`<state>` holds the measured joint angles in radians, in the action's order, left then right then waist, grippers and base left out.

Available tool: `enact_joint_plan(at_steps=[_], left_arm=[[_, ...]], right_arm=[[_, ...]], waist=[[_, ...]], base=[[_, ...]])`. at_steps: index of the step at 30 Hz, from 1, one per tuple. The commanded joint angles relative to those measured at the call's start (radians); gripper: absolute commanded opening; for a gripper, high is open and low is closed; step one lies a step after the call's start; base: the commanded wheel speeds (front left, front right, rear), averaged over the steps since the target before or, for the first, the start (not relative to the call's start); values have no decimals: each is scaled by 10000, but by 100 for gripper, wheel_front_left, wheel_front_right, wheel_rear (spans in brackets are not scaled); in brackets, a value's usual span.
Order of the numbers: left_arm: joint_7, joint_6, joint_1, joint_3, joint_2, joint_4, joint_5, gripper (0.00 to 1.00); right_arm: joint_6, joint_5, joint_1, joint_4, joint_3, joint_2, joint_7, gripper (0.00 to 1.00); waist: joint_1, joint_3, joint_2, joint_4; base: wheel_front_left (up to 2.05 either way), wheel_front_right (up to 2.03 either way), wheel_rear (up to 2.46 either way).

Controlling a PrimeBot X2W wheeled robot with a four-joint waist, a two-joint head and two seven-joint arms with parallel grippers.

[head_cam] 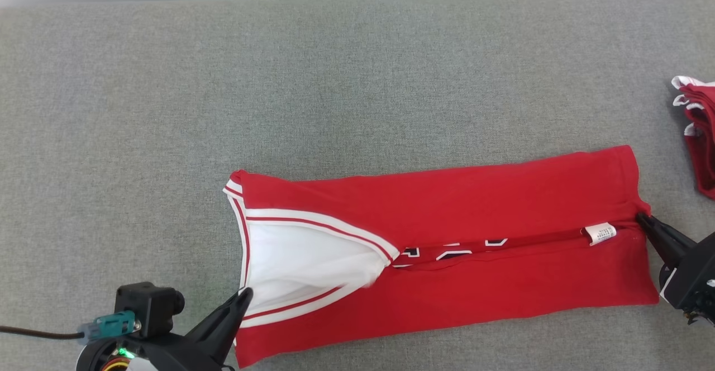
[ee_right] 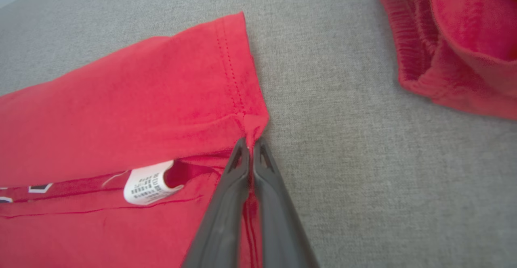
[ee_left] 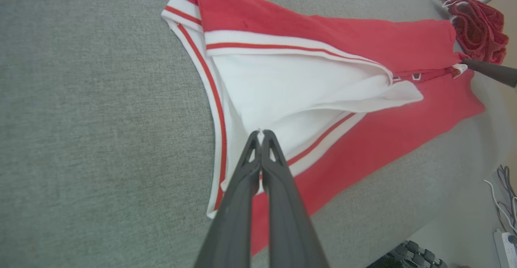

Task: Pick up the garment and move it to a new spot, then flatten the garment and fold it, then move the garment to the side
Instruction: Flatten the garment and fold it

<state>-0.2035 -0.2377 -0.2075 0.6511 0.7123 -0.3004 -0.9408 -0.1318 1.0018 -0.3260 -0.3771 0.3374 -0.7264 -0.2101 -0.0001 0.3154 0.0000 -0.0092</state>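
Observation:
The garment (head_cam: 475,203) is a red jersey with white, red-striped trim, folded into a long band on the grey padded surface (head_cam: 279,80). My left gripper (head_cam: 246,293) is at its near-left end, shut on the white fabric by the striped edge (ee_left: 260,131). The cloth there creases toward the tip. My right gripper (head_cam: 641,218) is at the far right end, shut on the puckered red hem (ee_right: 249,141), just right of the white care label (ee_right: 147,185). It also shows as a dark finger in the left wrist view (ee_left: 464,61).
A pile of other red clothes (head_cam: 701,131) lies at the right edge, close to my right gripper (ee_right: 464,38). Bare grey surface stretches behind and left of the jersey. Cables and a power strip (ee_left: 505,203) lie on the floor beyond the surface's edge.

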Motion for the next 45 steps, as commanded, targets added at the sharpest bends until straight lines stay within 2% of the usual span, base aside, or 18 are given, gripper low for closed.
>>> enact_joint_plan(at_steps=[1, 9, 11, 13, 14, 15, 16, 17, 18, 19, 23, 28, 32, 35, 40, 45], left_arm=[[79, 26, 88, -1, -50, 84, -72, 0], [319, 325, -70, 195, -492, 1116, -114, 0], [380, 339, -181, 282, -698, 1406, -35, 0], [453, 399, -239, 376, -909, 1615, 9, 0], [436, 417, -262, 437, -981, 1716, 35, 0], [444, 402, -292, 509, -1101, 1895, 55, 0], [492, 363, -299, 527, -1139, 1957, 87, 18], [528, 341, -286, 564, -1168, 2037, 137, 35], [560, 264, -254, 578, -1195, 2091, 205, 90], [648, 207, -207, 571, -1225, 2142, 257, 100], [1040, -118, 47, 498, -1312, 2210, 470, 100], [1934, -756, 377, 211, -1521, 2147, 800, 100], [2903, -1176, 740, -116, -1772, 2149, 1004, 100], [3409, -1335, 930, -260, -1930, 2165, 1104, 100], [4333, -1471, 1427, -464, -2306, 2286, 1289, 100], [4654, -1152, 1828, -696, -2762, 2565, 1721, 100]], right_arm=[[28, -48, 109, -11, -52, 76, -9, 0], [28, -280, 177, -132, -182, 275, -294, 0], [28, -337, 148, -147, -169, 335, -377, 12], [28, -414, 127, -178, -130, 405, -480, 27], [28, -401, 116, -174, -127, 441, -524, 38], [28, -365, 154, -141, -148, 483, -610, 53], [28, -330, 208, -109, -160, 478, -667, 93], [28, -301, 270, -87, -179, 460, -713, 100], [28, -264, 326, -61, -230, 430, -724, 100], [28, -254, 377, -8, -296, 390, -713, 100], [28, -272, 754, 303, -543, 250, -586, 100], [28, -741, 1490, 816, -978, 99, 3, 100], [28, -1388, 2196, 1216, -1236, 335, 729, 100], [28, -1693, 2546, 1435, -1291, 539, 1103, 100], [28, -2366, 3323, 1898, -1306, 1217, 1931, 100], [28, -2900, 3871, 1949, -1419, 1911, 2820, 100]], waist=[[1, 7, 0, 0], [1, 31, 0, 18], [1, 22, 0, 0], [1, 2, 0, -23], [1, -15, 0, -36], [1, -92, 0, -60], [1, -140, 0, -74], [1, -213, 0, -85], [1, -283, 0, -96], [1, -367, 0, -103], [1, -718, 0, -172], [1, -1136, 0, -269], [1, -1494, 0, -332], [1, -1652, 0, -359], [1, -1970, 0, -414], [1, -2259, 0, -339]], base=[[0, 0, 0], [0, 0, 0], [0, 0, 0], [0, 0, 0], [0, 0, 0], [0, 0, 0], [0, 0, 0], [0, 0, 0], [0, 0, 0], [0, 0, 0], [0, 0, 0], [0, 0, 0], [0, 0, 0], [0, 0, 0], [0, 0, 0], [0, 0, 0]])
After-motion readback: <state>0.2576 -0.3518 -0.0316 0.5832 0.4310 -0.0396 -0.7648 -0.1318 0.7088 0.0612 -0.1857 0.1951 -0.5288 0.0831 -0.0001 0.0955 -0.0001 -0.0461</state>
